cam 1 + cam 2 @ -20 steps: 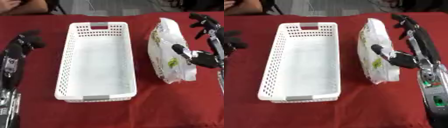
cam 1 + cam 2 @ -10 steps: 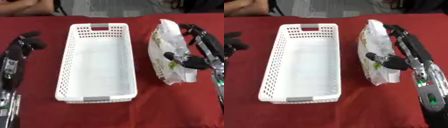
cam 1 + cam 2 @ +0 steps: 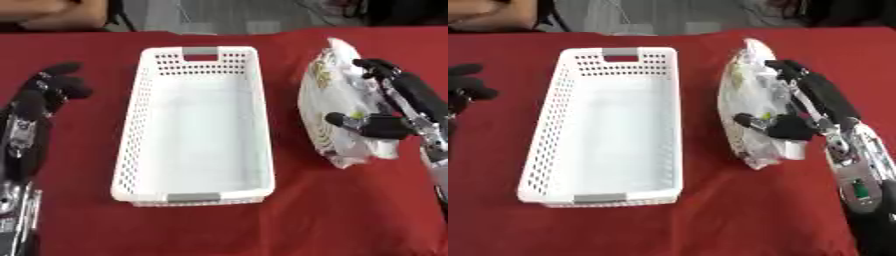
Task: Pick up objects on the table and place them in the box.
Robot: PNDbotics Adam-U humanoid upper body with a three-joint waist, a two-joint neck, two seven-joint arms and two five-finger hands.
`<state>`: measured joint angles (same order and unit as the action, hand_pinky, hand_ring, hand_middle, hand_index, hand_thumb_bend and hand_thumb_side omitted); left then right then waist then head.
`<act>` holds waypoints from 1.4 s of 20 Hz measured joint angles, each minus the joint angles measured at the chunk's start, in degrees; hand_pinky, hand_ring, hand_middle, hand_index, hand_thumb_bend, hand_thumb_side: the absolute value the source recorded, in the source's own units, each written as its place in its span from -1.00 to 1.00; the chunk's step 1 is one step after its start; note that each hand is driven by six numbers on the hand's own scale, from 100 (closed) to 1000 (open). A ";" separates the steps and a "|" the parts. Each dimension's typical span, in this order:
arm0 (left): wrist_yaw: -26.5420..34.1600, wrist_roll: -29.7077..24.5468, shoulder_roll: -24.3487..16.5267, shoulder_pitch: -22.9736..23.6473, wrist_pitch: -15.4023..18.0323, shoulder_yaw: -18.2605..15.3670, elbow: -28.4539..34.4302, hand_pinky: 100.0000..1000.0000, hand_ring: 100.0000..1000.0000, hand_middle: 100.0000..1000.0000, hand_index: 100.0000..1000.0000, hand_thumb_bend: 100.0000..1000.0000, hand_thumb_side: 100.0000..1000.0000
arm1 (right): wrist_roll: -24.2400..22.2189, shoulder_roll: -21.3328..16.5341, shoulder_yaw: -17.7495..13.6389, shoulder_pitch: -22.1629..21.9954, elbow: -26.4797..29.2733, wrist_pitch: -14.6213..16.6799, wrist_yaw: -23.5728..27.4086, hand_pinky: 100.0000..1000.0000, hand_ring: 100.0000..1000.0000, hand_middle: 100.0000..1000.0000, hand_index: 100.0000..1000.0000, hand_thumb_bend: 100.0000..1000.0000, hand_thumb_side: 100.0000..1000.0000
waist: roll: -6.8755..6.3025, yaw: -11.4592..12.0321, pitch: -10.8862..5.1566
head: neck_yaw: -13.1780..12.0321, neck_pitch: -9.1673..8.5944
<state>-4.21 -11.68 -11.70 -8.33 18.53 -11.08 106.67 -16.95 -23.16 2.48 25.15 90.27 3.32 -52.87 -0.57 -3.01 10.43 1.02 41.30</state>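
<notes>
A white snack bag (image 3: 325, 107) with green and yellow print lies lengthwise on the red table, right of the white perforated basket (image 3: 140, 125). My right hand (image 3: 398, 107) lies on top of the bag, its fingers (image 3: 372, 66) reaching over the far part and its thumb (image 3: 346, 121) curled onto the near part. The basket has nothing in it. My left hand (image 3: 48, 90) hangs left of the basket, its fingers loosely curled, holding nothing.
The red cloth (image 3: 350, 210) covers the whole table. A person's arm (image 3: 52, 12) rests at the far left edge, touching nothing of the task. Bare cloth lies in front of the basket and the bag.
My right hand has come down from beside the bag onto it, fingers and thumb now closing over its top. The bag and basket have stayed put. My left hand has barely moved.
</notes>
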 measured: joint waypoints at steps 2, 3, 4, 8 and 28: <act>0.00 -0.01 0.00 0.00 0.01 0.00 0.00 0.37 0.16 0.62 0.43 0.61 1.00 | -0.32 0.00 0.03 0.00 -0.45 0.28 -0.45 0.10 0.54 0.76 0.95 0.48 0.41 | 0.00 0.00 0.00 | 0.00 0.00; 0.00 -0.02 0.00 0.00 0.01 0.00 0.00 0.37 0.16 0.62 0.43 0.61 1.00 | -0.54 0.00 0.06 0.00 -0.65 0.44 -0.66 0.09 0.53 0.76 0.95 0.46 0.33 | 0.00 0.00 0.00 | 0.00 0.00; 0.00 -0.02 0.00 0.00 0.01 0.00 0.00 0.37 0.16 0.62 0.43 0.61 1.00 | -0.85 0.00 0.18 0.00 -0.79 0.57 -0.78 0.08 0.52 0.76 0.95 0.42 0.23 | 0.00 0.00 0.00 | 0.00 0.00; 0.00 -0.02 0.00 0.00 0.01 0.00 0.00 0.37 0.17 0.62 0.43 0.61 1.00 | -2.66 0.00 0.61 0.00 -0.96 0.77 -1.30 -0.42 0.27 0.62 0.82 -0.38 -0.36 | 0.03 0.00 -0.16 | 0.00 0.00; 0.00 -0.24 0.00 0.00 -0.15 0.17 -0.01 0.37 0.17 0.62 0.43 0.60 1.00 | 22.50 0.06 1.06 -1.12 -1.62 -2.86 4.94 -1.00 -1.00 -1.00 -0.85 -1.00 -1.00 | 0.03 0.01 -0.21 | 0.00 0.00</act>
<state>-4.21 -11.92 -11.70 -8.33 18.38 -10.91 106.66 5.55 -23.11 3.55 24.03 88.65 0.46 -47.93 -0.54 -2.99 10.22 1.02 41.30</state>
